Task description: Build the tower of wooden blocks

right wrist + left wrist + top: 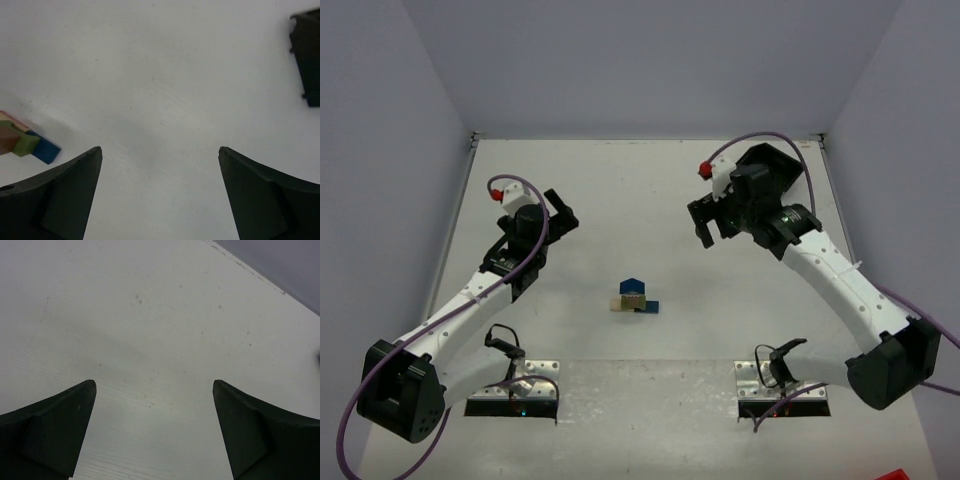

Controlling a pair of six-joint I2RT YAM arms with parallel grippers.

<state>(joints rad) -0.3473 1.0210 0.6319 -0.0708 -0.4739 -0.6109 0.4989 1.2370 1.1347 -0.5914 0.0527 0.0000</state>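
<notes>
Both left gripper point(154, 383) and right gripper point(160, 149) gape wide; wood block tower point(22, 143) (partly cut off) sits apart.

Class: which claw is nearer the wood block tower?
Right, only slightly. The right claw hangs beyond the wood block tower to its right; the left claw beyond to its left.

Right wrist view: the wood block tower point(22, 140) slips off the left edge — block count unclear. A dark shape point(307, 55) (upper right) is cropped too. Overhead, a red scrap point(903, 474) is clipped at lower right.
</notes>
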